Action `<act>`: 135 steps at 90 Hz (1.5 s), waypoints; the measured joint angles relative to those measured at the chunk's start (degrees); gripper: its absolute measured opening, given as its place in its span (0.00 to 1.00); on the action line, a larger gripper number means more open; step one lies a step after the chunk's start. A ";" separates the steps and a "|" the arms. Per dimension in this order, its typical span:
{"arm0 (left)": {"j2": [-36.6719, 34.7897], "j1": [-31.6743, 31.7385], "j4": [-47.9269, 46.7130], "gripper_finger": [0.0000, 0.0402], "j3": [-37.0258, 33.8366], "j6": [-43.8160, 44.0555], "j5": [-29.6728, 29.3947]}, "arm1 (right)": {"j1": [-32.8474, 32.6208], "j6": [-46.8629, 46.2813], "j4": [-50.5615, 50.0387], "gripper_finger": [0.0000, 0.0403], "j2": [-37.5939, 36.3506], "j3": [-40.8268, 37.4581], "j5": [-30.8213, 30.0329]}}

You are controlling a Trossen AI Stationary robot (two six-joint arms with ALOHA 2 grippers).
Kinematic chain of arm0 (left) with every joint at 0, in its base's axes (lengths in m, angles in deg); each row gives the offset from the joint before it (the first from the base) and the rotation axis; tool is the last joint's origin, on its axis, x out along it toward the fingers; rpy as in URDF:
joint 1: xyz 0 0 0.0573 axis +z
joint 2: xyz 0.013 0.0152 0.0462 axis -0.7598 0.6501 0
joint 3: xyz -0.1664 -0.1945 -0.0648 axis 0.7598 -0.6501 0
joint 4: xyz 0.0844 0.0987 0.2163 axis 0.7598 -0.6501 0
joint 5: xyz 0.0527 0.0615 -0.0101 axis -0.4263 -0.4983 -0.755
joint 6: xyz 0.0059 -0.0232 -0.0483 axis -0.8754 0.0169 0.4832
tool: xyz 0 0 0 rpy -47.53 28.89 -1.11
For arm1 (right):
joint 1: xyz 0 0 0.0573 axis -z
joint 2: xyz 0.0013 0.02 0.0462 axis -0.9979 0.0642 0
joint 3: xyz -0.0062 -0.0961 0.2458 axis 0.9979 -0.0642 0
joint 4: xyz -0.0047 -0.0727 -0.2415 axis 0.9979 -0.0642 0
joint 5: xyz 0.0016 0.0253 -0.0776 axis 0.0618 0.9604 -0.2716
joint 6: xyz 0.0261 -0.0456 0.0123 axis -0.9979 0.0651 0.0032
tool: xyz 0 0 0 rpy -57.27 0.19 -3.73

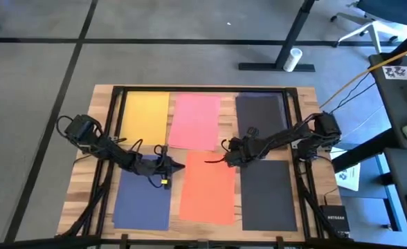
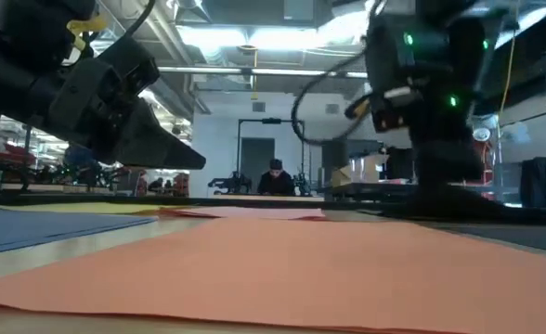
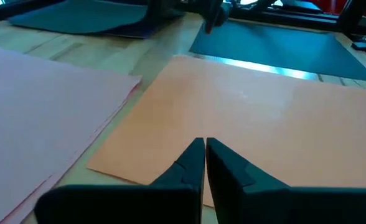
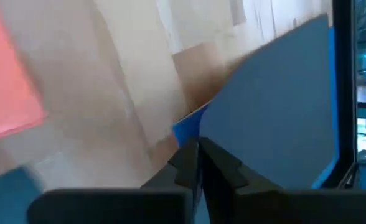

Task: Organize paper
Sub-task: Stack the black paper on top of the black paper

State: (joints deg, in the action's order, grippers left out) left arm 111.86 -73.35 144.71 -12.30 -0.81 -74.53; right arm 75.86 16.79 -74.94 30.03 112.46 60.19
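A wooden desk [image 1: 100, 104] with a black frame fills the middle of the high view, standing on grey concrete [image 1: 30, 83]. A white tube [image 1: 293, 59] lies on the floor at upper right, near an office chair [image 1: 369, 21]. A white printed sheet [image 1: 347, 177] and a black box [image 1: 336, 220] lie at lower right. In the low view a person [image 2: 275, 178] sits far back, centre.

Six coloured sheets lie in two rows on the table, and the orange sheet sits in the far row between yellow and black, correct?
Not quite. The high view shows the orange sheet in the near row, between the navy blue sheet and a black sheet. The pink sheet lies between the yellow sheet and the far black sheet.
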 joint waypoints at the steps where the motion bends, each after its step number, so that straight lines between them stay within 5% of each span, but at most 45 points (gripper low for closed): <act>1: 0.00 -0.01 0.02 0.00 0.00 0.00 0.00 | 0.06 -0.02 -0.67 0.00 -0.18 0.49 0.55; 12: 0.00 -0.04 0.03 0.00 0.00 0.07 0.02 | 0.05 -1.01 -7.02 0.00 -2.75 5.54 9.20; 31: 0.00 -0.04 0.11 0.00 0.00 0.07 0.02 | 0.75 -6.99 -13.51 0.00 -6.40 13.02 32.45; 59: 0.00 -0.07 0.46 0.00 0.00 0.22 0.02 | 0.88 -10.45 -17.09 0.00 -7.10 16.19 57.21; 115: 0.00 -0.11 0.40 0.00 0.00 0.13 0.02 | 0.21 -20.95 -11.11 0.01 -7.06 12.40 70.20; 135: 0.00 -0.11 0.40 0.00 0.00 0.04 0.02 | -1.73 -22.42 -6.47 0.18 -7.03 12.02 68.96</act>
State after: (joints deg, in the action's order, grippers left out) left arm 111.86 -73.46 145.11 -12.30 -0.77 -74.51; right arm 74.12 -5.63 -81.42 23.00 124.48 129.14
